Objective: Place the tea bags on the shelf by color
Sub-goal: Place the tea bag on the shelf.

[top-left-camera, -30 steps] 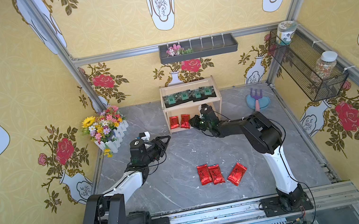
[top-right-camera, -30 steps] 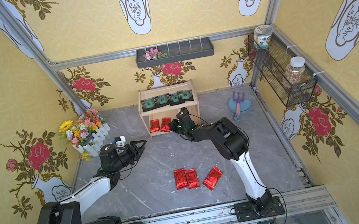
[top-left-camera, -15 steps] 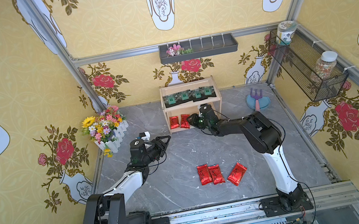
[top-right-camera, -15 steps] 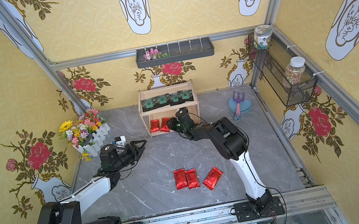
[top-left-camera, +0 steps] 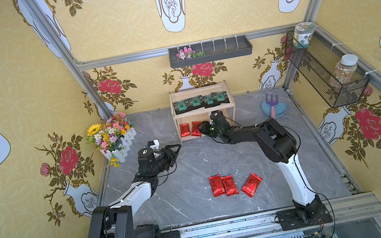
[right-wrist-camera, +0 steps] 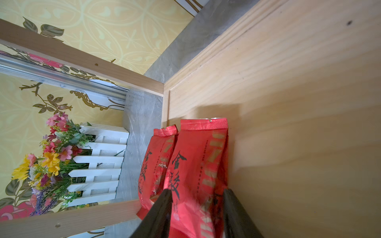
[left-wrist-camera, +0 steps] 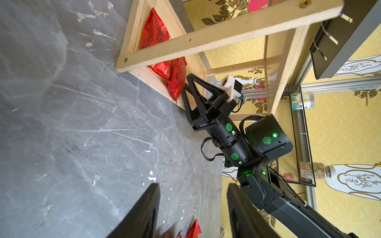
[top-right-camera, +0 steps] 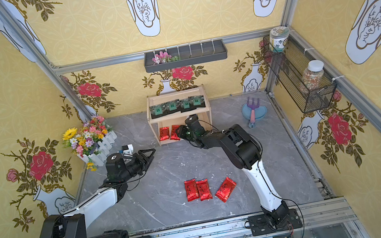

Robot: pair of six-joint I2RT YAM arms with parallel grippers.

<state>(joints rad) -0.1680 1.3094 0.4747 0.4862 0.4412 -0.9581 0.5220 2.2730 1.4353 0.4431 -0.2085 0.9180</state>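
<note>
Probably light, limp and slippery, each red tea bag (right-wrist-camera: 198, 156) suits an edge pinch; right fingers (right-wrist-camera: 162, 208) stand parted astride one, left fingers (left-wrist-camera: 144, 212) half-open, empty.

We read two large dark brush characters, 金 and 骏, running down each of the two red tea bags (right-wrist-camera: 195, 164) at the left end of the shelf's (right-wrist-camera: 288, 103) lower tier. The finer print beside them and the far jar's (top-left-camera: 303, 35) label defeat us.
</note>
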